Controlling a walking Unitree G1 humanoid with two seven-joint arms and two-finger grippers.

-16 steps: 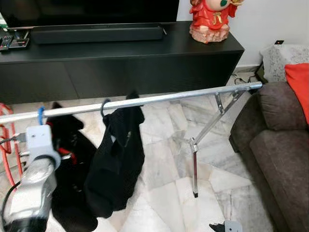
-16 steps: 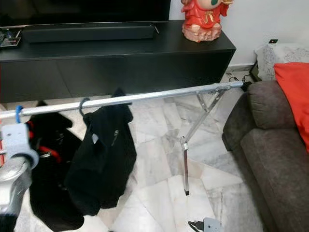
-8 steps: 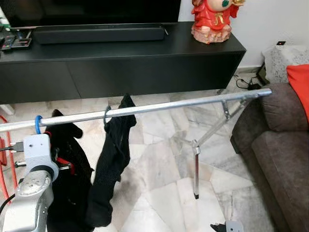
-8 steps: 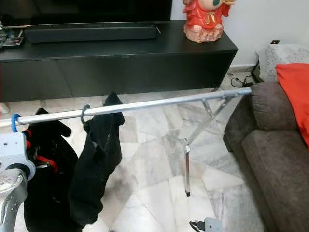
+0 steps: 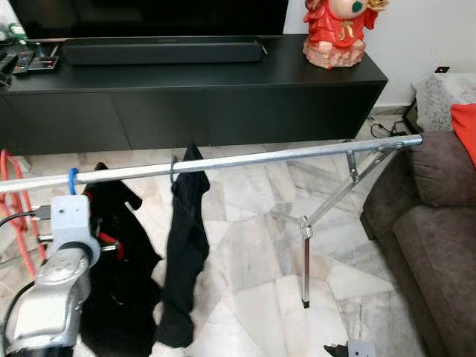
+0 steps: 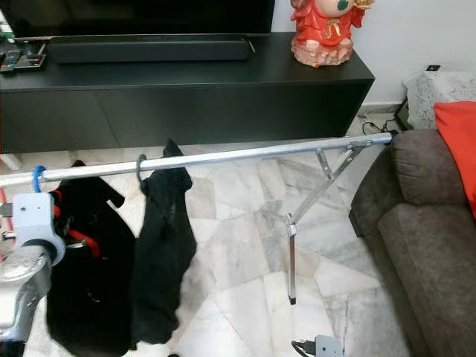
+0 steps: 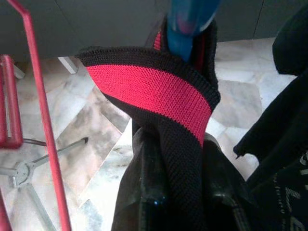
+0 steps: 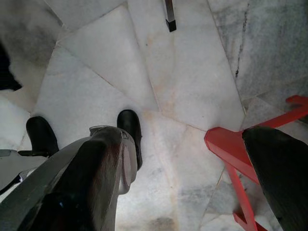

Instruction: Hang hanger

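Ahead and below, pale marble floor [image 5: 245, 253], with a long black TV cabinet [image 5: 223, 82] at the back and a brown sofa [image 5: 439, 230] on the right. Across the middle, a silver rail [image 5: 282, 155] running left to right on a folding leg [image 5: 305, 260].

On the rail, near its middle, a black garment [image 5: 186, 245] hanging from a grey hook [image 5: 173, 168]. Further left, a blue hanger [image 5: 72, 178] hooked over the same rail, carrying a knit garment [image 7: 154, 91], black with a red band.

Directly beneath that hook, the left arm raised, left gripper [image 7: 190, 204] pointing forward and down beneath the hanger's neck, fingers [image 7: 154, 202] pressed in on either side of the knit garment just under the collar. Hanger's long axis judged roughly across the rail's line, though hard to tell under the cloth.

Low on the right, the right gripper [image 8: 192, 192] hanging idle over the floor, fingers spread wide, well apart from the rail.

Seemingly little left to do: hook already over the rail straight above the left gripper, so probably only a release and a downward retreat, with care not to drag the fabric along.
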